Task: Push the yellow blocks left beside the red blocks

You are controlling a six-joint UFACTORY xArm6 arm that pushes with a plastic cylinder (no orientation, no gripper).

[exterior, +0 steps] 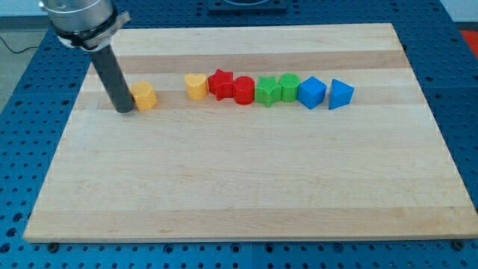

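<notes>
Yellow hexagonal block (143, 96) sits touching my tip (124, 110) on its right, well left of yellow heart (196, 86), which abuts red star (220, 82); no pincer on rig, rod only, prob. positioned to shove it.

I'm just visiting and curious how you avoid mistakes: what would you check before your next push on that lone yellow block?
1. Tip located: ok. My tip rests on the board at the view's left.
2. Tip beside the target: ok. It sits right against the left side of the yellow hexagonal block; actual contact cannot be told.
3. Path to the row: ok. Nothing lies between that block and the yellow heart block.
4. Heart placement: ok. It already sits beside the red star block.
5. Row order: ok. The red round block, green and blue blocks follow in line.
</notes>
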